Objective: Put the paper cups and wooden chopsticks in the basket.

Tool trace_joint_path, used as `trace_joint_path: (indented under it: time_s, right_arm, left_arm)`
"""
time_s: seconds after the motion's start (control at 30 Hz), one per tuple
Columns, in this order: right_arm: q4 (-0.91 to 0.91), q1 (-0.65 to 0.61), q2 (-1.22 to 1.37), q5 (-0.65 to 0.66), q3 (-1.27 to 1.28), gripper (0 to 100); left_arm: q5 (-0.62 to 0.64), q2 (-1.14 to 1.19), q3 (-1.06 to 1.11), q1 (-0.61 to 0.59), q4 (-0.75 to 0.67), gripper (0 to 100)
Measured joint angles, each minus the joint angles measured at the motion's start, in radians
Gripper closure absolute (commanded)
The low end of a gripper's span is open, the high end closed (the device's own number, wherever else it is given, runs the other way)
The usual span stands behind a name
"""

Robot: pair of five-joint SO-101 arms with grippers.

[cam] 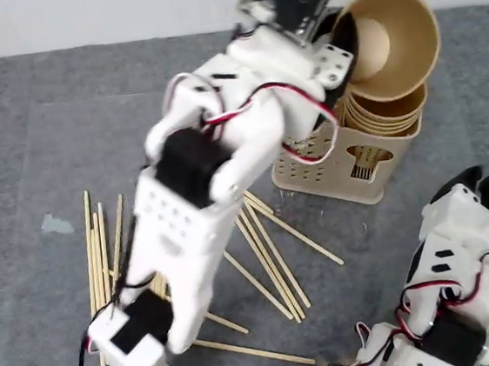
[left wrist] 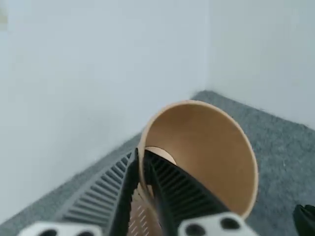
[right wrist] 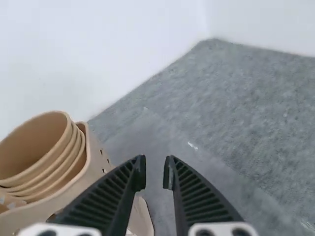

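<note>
the left gripper (left wrist: 142,158) is closed on the rim of a cup (cam: 391,41), one finger inside the rim and one outside. it holds the cup tilted on its side, mouth towards the high camera, just above the stack (cam: 386,111) of cups already sitting in the basket (cam: 339,169); whether the held cup touches the top of the stack is not clear. the basket stands towards the far right corner of the table (cam: 37,126). the chopsticks (cam: 270,259) lie loose and scattered on the table, from just beside the basket's near left side down towards the near edge (some run under the left arm, so a full count is not possible). the right gripper (right wrist: 154,172) hangs near the right edge of the table, on the near side of the basket and apart from it, its fingers parted by a narrow gap with nothing between them.
</note>
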Motion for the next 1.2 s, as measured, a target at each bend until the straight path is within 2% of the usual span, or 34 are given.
trace_joint_path:
  time_s: [0.6, 0.67, 0.8, 0.87, 0.97, 1.2]
  right_arm:
    - [0.0, 0.0, 0.002, 0.0, 0.0, 91.6]
    - [0.0, 0.0, 0.002, 0.0, 0.0, 91.6]
    - [0.0, 0.0, 0.002, 0.0, 0.0, 91.6]
    - [0.0, 0.0, 0.002, 0.0, 0.0, 91.6]
    - [0.0, 0.0, 0.002, 0.0, 0.0, 91.6]
    - [0.0, -0.032, 0.002, 0.0, 0.0, 91.6]
  left_arm:
    - [0.023, 0.189, 0.011, 0.066, -0.072, 98]
    - [0.023, 0.196, 0.011, 0.063, -0.072, 95]
    - [0.031, 0.196, 0.011, 0.058, -0.072, 79]
    - [0.075, 0.196, 0.011, 0.035, -0.072, 75]
    - [0.137, 0.196, -0.005, -0.023, -0.072, 75]
    - [0.155, 0.196, -0.153, -0.126, 0.029, 75]
